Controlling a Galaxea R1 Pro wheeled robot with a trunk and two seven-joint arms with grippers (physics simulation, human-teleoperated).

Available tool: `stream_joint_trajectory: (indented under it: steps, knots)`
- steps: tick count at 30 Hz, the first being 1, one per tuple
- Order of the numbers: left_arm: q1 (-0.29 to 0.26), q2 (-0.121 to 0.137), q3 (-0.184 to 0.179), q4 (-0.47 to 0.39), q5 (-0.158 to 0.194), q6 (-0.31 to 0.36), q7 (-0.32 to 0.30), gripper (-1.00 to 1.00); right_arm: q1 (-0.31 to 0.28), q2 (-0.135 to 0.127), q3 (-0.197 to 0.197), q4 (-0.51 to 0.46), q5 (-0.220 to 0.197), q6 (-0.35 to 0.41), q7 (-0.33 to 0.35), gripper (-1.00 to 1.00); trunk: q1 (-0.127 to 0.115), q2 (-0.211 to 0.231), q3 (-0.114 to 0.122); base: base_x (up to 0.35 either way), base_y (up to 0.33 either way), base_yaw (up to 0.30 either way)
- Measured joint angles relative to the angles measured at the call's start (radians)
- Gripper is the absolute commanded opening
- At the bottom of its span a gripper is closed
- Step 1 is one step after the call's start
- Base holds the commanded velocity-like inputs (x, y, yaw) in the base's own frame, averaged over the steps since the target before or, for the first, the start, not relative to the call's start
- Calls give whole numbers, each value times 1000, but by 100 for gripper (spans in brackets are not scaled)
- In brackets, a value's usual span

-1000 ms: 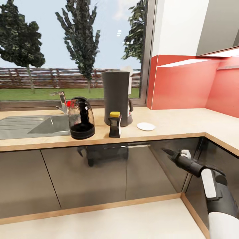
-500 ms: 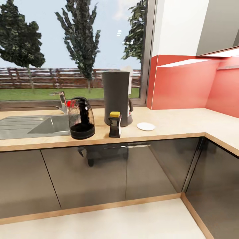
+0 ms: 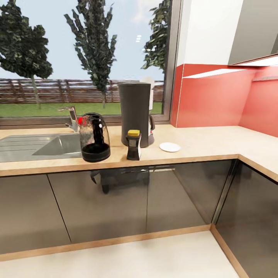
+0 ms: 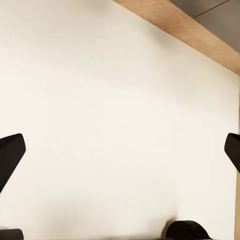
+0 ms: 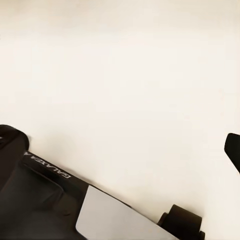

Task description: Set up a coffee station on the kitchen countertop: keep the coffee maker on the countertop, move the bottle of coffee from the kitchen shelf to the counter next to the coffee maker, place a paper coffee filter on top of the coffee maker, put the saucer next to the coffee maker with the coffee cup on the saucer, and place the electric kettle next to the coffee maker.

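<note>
Nearest, left gripper spread wide over pale floor, one dark fingertip at each edge of the left wrist view, nothing between them, a wooden plinth strip beyond. Right gripper likewise over bare pale floor, wide as far as can be told: one fingertip at the edge of the right wrist view, the other merging with a dark lettered body part. From the head camera, cream floor at 6 o'clock, then the wooden plinth, then glossy dark cabinet fronts turning a corner at 4 o'clock. Above these, a light wood countertop running across and bending forward at 3 o'clock. On it, toward the front edge, the electric kettle, glass-walled with a black base, upright, contents impossible to make out. Bottle of coffee, dark with a yellow cap, upright, just in front of the coffee maker at its 6 o'clock. Kettle at the maker's 8 o'clock, near but apart. White saucer at its 4 o'clock, flat, bare. Steel sink at 9 o'clock, with tap behind the kettle. Something pale behind the maker's top, too hidden to name. Farthest, a window onto trees and fence, red backsplash at 2 o'clock, grey wall cabinet above.
</note>
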Motion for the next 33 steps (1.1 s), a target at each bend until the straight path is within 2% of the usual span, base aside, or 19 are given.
stream_joint_trajectory:
  steps: [14,27,30,33]
  knots:
    - [0,-7,2,16,0,-6,3,100,0,-1,-2,0,2,3,3,100,0,0,0,0,0,12]
    - [0,-5,4,39,1,-5,6,100,0,-1,-3,0,2,2,0,100,0,0,0,0,0,219]
    - [1,-5,4,41,0,-4,7,100,0,-2,-28,1,1,2,-21,100,0,0,0,0,0,263]
    - [11,-4,5,41,1,-3,7,100,0,-2,-95,1,1,2,-54,100,0,0,0,0,0,266]
